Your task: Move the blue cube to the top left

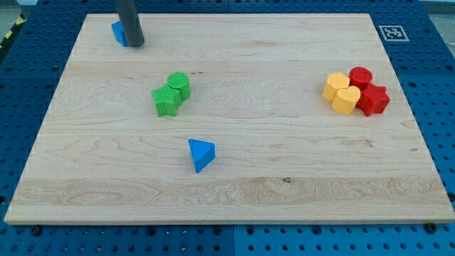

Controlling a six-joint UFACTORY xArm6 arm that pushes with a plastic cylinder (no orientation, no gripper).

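Eight blocks lie on the wooden board (234, 199); the blue cube (119, 33) sits in the upper left of the frame, close to the board's top edge, mostly hidden behind the dark rod, so its shape is hard to confirm; my tip (136, 44) rests just at the cube's right side, seemingly touching it; the arm carries no pincer, only this rod; left of centre a green cylinder (178, 84) touches a second green block (166, 101); below them, apart, lies a blue triangular block (200, 154); at right two yellow blocks (335, 86) (346, 99) huddle against a red cylinder (361, 77) and a red star-like block (374, 99); around the board runs a blue perforated table (434, 85); a black-and-white marker (392, 32) sits in the board's upper right corner
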